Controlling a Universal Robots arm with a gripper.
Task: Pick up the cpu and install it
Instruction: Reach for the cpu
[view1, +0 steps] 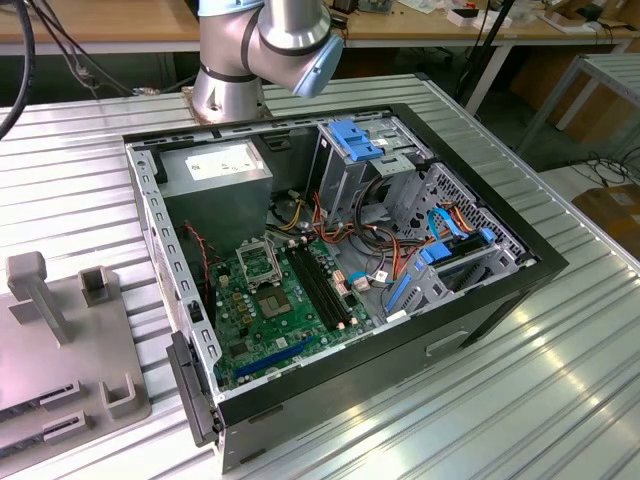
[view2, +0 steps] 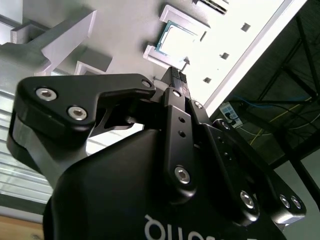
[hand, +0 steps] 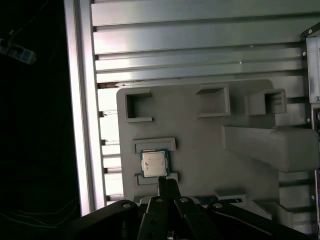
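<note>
Gripper closed on nothing, tip just beside cpu. You see cpu seated in pocket of grey fixture, which sits at exterior view's lower left. Pick not yet made. Socket on motherboard, frame centre, looks unfilled; install all left.

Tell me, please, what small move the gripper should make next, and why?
Probably shift the gripper over the cpu and lower it: the chip lies flat between two ridges of the grey holder, and the gripper hangs just beside its edge, not holding it.
</note>
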